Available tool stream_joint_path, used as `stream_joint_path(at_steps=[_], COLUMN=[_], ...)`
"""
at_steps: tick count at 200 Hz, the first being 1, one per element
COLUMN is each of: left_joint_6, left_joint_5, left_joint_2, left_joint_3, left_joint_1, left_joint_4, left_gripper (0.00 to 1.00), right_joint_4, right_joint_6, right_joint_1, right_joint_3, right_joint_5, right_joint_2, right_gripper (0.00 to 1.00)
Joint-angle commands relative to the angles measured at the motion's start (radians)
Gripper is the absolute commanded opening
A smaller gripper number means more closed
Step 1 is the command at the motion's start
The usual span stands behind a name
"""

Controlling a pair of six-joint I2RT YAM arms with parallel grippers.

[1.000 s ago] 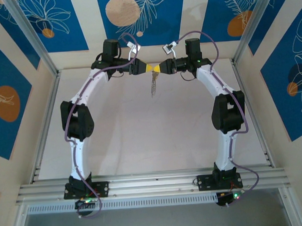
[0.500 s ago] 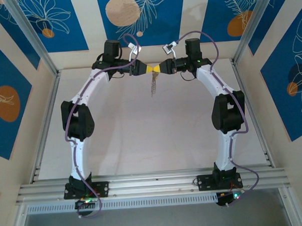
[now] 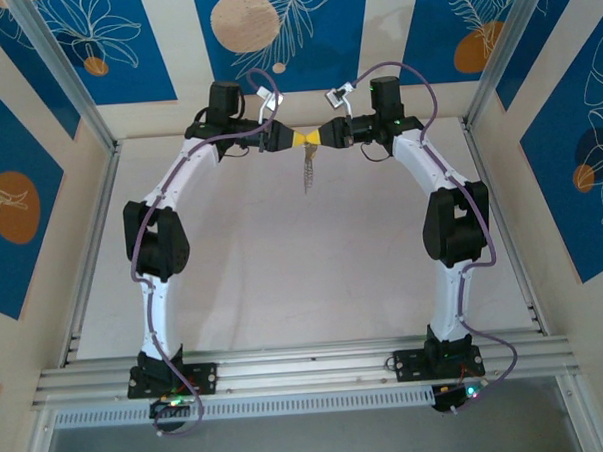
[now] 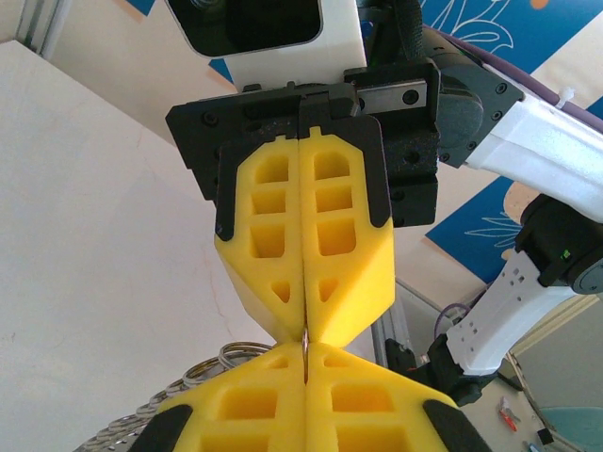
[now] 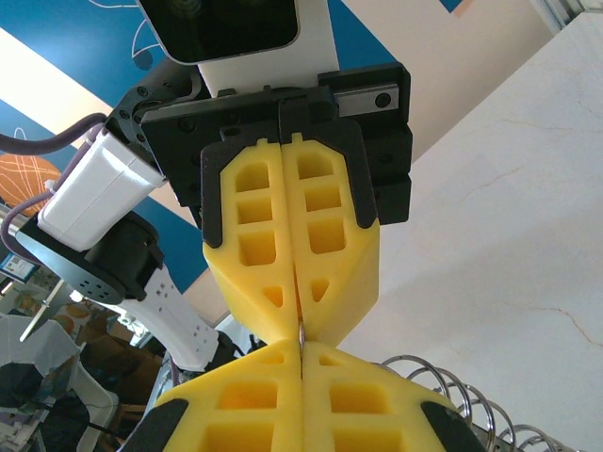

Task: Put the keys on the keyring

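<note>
**Both grippers clamped on keyring [image 4: 305, 341], keys [image 3: 306, 172] hanging**

Left gripper [image 3: 296, 137] and right gripper [image 3: 317, 136] meet tip to tip either side of the keyring, each clenched on its thin metal edge. Keys dangle straight below the keyring. Looks like the mid-air threading step. Next likely needs one side holding firm while the other lets go to work a key along the loop

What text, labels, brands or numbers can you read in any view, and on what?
No readable text anywhere.
The wall panels carry leaf and circle prints, no lettering.
The yellow fingers and the camera housing are blank.
The keys are too small to tell any stamp.
</note>
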Motion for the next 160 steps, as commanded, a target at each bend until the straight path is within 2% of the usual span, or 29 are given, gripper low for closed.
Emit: stream_joint_path(at_steps=[1, 27, 53, 88, 123, 160], left_joint_6=[0.016, -0.031, -0.119, -0.284, -0.419, -0.489], left_joint_5=[0.039, -0.018, -0.077, -0.119, -0.135, -0.16], left_joint_2=[0.017, -0.005, -0.055, -0.112, -0.144, -0.173], left_joint_3=[0.03, -0.002, -0.086, -0.19, -0.255, -0.286], left_joint_1=[-0.039, -0.054, -0.057, -0.056, -0.056, -0.056], left_joint_4=[0.006, 0.073, 0.22, 0.469, 0.665, 0.75], left_gripper=[0.0, 0.0, 0.0, 0.0, 0.0, 0.0], right_joint_4=[0.017, 0.052, 0.283, 0.594, 0.656, 0.765], right_joint_6=[0.01, 0.044, 0.212, 0.429, 0.44, 0.482], right_joint_1=[0.002, -0.003, -0.035, -0.082, -0.089, -0.104], right_joint_3=[0.009, -0.011, -0.117, -0.26, -0.353, -0.467], right_joint_5=[-0.008, 0.007, 0.014, 0.021, 0.056, 0.108], right_joint_2=[-0.015, -0.031, -0.086, -0.159, -0.222, -0.266], right_gripper=[0.0, 0.0, 0.21, 0.3, 0.41, 0.49])
